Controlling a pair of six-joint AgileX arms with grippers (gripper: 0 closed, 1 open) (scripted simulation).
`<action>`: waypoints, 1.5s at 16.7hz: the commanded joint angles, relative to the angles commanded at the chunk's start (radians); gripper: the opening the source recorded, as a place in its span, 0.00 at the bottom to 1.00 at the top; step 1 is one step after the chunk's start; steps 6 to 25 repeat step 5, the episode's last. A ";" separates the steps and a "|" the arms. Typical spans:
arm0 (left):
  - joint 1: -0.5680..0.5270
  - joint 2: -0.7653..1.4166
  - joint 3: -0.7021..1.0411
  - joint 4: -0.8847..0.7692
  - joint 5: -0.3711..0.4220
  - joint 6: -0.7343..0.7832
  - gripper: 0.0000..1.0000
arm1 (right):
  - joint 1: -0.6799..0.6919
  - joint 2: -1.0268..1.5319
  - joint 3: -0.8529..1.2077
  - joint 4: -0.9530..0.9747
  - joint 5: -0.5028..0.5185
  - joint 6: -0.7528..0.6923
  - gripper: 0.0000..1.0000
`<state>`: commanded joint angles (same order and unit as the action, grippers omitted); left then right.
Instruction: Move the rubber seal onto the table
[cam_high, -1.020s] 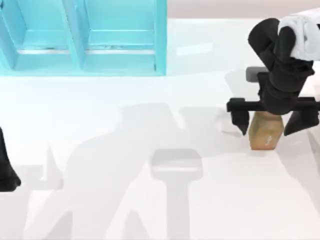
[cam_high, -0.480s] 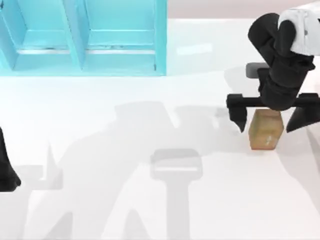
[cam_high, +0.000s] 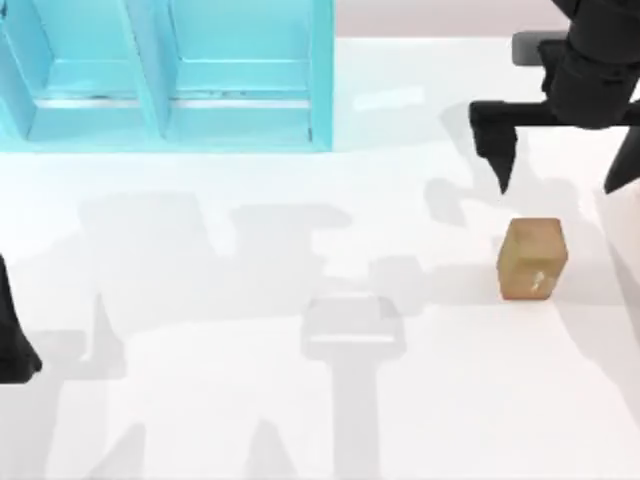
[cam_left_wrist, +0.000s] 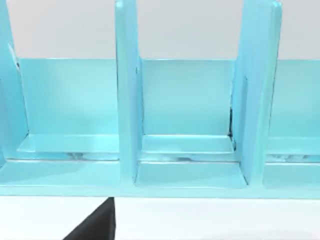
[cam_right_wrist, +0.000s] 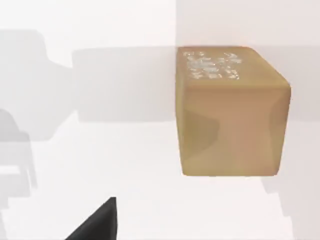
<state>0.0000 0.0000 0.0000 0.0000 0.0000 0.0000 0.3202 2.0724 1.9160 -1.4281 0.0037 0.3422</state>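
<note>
The rubber seal (cam_high: 532, 259) is seen resting flat on the white bench (cam_high: 300, 400), just below the right tool (cam_high: 563, 172) in the top view and clear of it, with a pale mark on one face. The right tool is held spread wide, one finger (cam_high: 498, 150) left of the seal's line and the other near the top view's right edge, and nothing is gripped between them. In the right wrist view the seal (cam_right_wrist: 231, 112) is shown standing free on the bench (cam_right_wrist: 100, 150), no finger touching it. The placing is judged to be done, and the step in hand is judged to be the retreat of the right arm. This is best done by a straight lift away from the seal with the fingers kept apart, so that the block is not brushed or tipped. To the left of the right tool a broad stretch of bare bench is offered; the blue shelf unit (cam_high: 170, 80) stands well apart on that side and need not be approached. The bench runs on past the top view's right edge. The left tool (cam_high: 15, 340) is parked at the top view's left edge, facing the shelf unit (cam_left_wrist: 190, 125); whether its fingers are apart cannot be told.
</note>
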 joint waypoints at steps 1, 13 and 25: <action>0.000 0.000 0.000 0.000 0.000 0.000 1.00 | -0.001 -0.006 0.041 -0.044 0.000 -0.001 1.00; 0.000 0.000 0.000 0.000 0.000 0.000 1.00 | -0.002 -0.019 0.109 -0.112 -0.001 -0.003 1.00; 0.000 0.000 0.000 0.000 0.000 0.000 1.00 | -0.002 -0.019 0.109 -0.112 -0.001 -0.003 1.00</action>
